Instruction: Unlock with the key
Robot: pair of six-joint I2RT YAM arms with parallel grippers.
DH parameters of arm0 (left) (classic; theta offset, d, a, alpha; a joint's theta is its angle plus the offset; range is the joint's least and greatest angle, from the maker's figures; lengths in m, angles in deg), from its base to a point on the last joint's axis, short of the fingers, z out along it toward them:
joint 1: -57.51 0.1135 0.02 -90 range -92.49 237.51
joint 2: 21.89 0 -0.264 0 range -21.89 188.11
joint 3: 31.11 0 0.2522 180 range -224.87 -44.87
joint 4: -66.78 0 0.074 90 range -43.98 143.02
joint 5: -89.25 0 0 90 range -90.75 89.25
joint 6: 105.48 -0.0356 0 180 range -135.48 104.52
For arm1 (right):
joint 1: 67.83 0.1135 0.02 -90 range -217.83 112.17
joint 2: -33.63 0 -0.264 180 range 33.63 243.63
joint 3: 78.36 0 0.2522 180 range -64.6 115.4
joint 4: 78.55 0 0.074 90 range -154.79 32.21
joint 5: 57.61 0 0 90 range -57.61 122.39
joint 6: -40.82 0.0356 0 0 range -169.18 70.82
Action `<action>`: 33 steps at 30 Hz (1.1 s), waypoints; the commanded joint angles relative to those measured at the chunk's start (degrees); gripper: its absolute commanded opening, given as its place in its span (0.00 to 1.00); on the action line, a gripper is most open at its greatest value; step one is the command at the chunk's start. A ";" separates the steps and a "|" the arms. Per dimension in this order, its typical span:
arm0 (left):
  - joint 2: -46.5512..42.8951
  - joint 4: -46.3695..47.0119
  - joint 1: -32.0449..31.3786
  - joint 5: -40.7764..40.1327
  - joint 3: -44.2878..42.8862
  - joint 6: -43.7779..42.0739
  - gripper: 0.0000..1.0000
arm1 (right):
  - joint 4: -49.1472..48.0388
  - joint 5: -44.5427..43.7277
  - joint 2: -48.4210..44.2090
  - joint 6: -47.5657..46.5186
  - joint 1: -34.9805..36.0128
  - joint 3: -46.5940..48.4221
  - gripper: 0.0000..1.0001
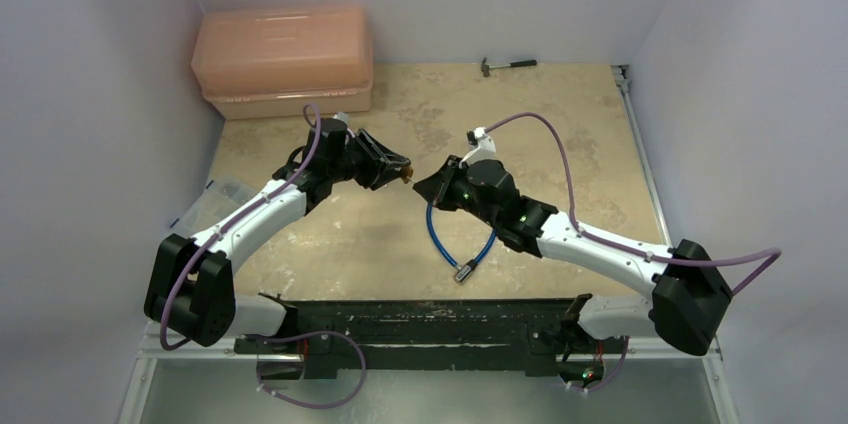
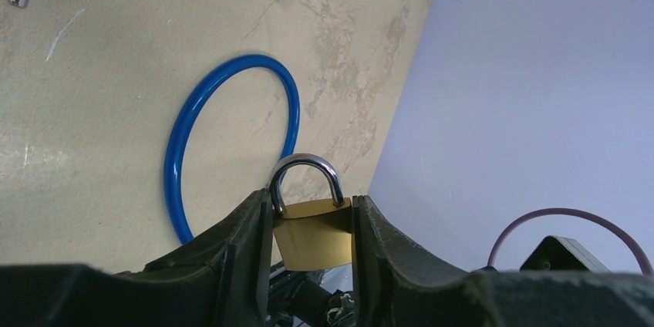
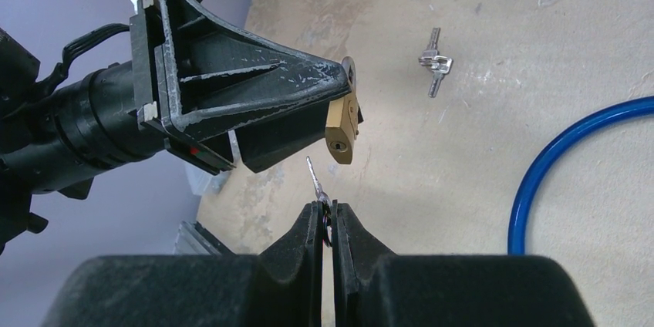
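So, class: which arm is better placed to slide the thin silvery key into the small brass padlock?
Right. The right claw pinches the silvery key, its tip just short of the keyhole. The left claw is busy clamping the brass padlock.

Thin silvery key, pinched in the right hand, points up just below the brass padlock.

left arm — stretched to frame centre, left fingers partly closed, gripping | right arm — stretched toward centre, right fingers pinched nearly together
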 commanded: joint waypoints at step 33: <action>-0.87 3.68 0.26 1.03 0.47 1.13 0.00 | 0.92 -2.95 2.05 -0.73 0.23 3.24 0.00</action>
